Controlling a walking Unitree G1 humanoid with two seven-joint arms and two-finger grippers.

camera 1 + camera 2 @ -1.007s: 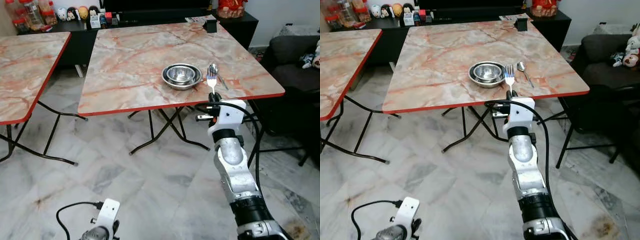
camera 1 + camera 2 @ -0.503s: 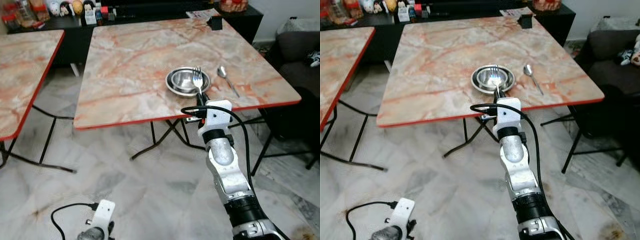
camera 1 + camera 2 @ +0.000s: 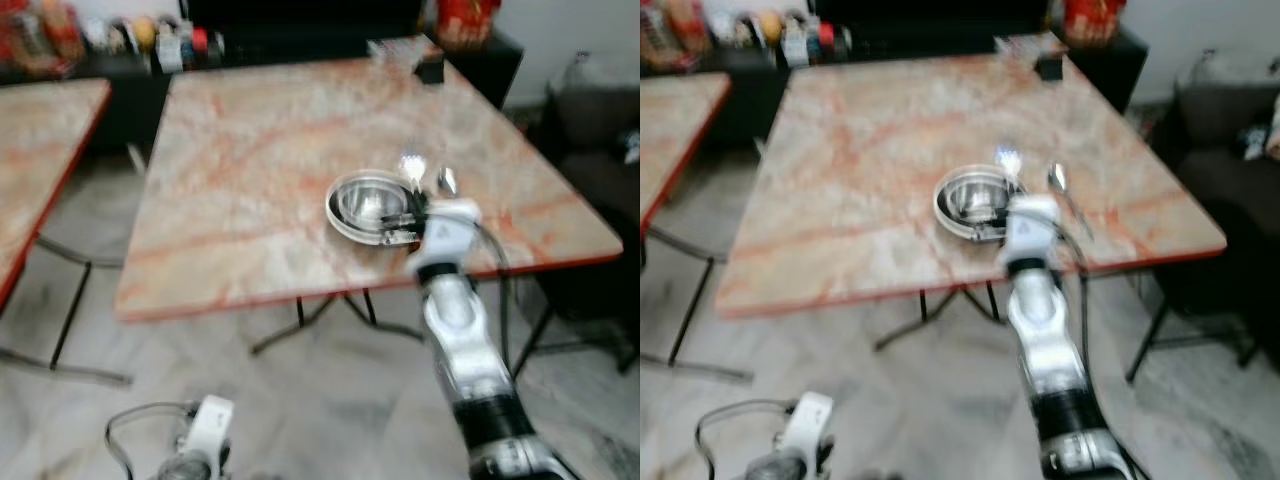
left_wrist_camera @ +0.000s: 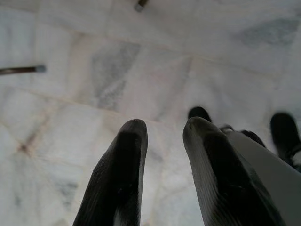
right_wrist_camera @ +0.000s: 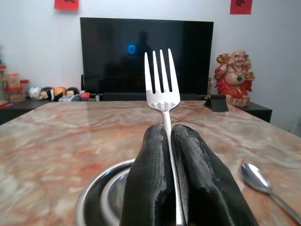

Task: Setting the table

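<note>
My right gripper (image 5: pixel 169 136) is shut on a silver fork (image 5: pixel 161 84), tines pointing up. It hovers over the near right part of the marble table (image 3: pixel 250 150), just right of two nested steel bowls (image 3: pixel 365 205). The fork (image 3: pixel 411 167) stands between the bowls and a spoon (image 3: pixel 446 181) that lies on the table to their right. The spoon (image 5: pixel 261 181) also appears in the right wrist view beside the bowls (image 5: pixel 101 197). My left gripper (image 4: pixel 162 136) hangs low over the floor, its fingers slightly apart with nothing between them.
A second marble table (image 3: pixel 30 160) stands to the left. A dark cabinet (image 3: pixel 250 45) with small items, a television (image 5: pixel 146 54) and a red figurine (image 5: pixel 233 77) line the far wall. A dark sofa (image 3: pixel 600 140) is at the right. The floor (image 3: pixel 300 400) is pale marble tile.
The camera has come closer to the table and the picture has blurred. My right gripper with the fork has moved from the table's front edge to above the tabletop beside the bowls.
</note>
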